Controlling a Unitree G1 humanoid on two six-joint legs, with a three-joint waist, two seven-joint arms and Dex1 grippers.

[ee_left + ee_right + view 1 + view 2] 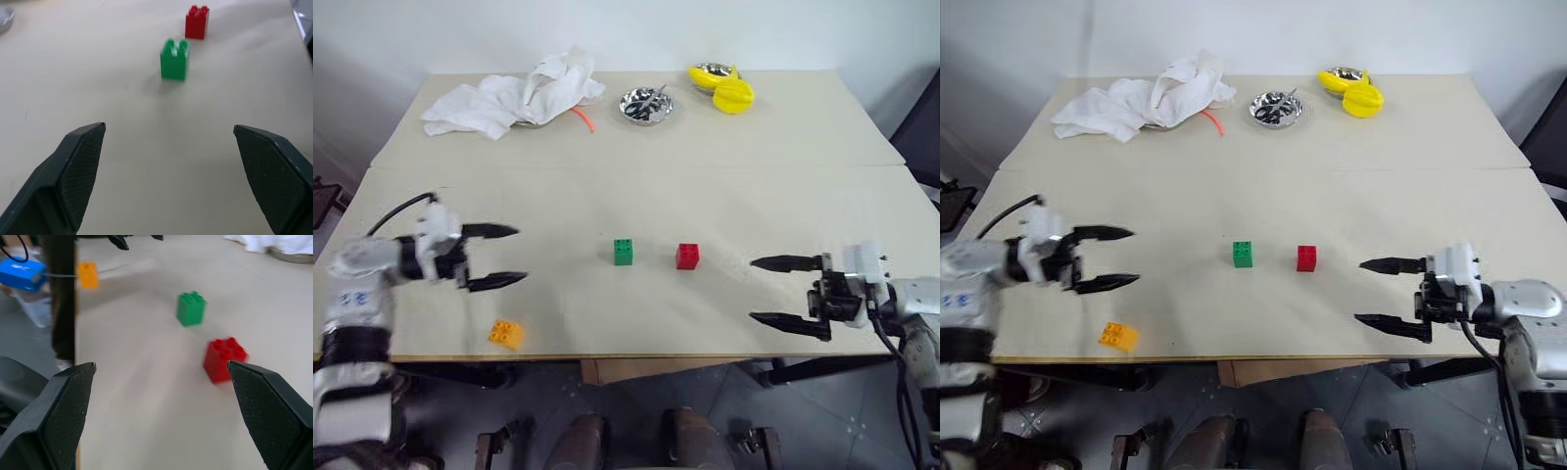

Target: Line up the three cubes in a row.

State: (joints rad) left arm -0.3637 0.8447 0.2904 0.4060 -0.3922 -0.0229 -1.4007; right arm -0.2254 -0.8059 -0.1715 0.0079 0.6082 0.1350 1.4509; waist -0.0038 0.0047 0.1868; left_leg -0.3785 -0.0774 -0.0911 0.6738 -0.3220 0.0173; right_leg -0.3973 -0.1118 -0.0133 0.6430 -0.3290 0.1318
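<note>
A green cube (624,252) and a red cube (687,257) stand side by side, a small gap apart, at the middle of the table. The orange-yellow cube (505,334) lies apart from them near the front edge, at the left. My left gripper (508,257) hovers open above the table's left side, pointing toward the green cube (174,59), with the orange-yellow cube just in front of and below it. My right gripper (769,291) is open too, at the right, pointing at the red cube (223,359). Both are empty.
At the back lie a crumpled white cloth (514,96), an orange straw-like piece (583,119), a steel bowl (645,105) and a yellow lemon-shaped object (732,95) beside a second steel bowl (710,72). The table's front edge (636,357) runs just below the grippers.
</note>
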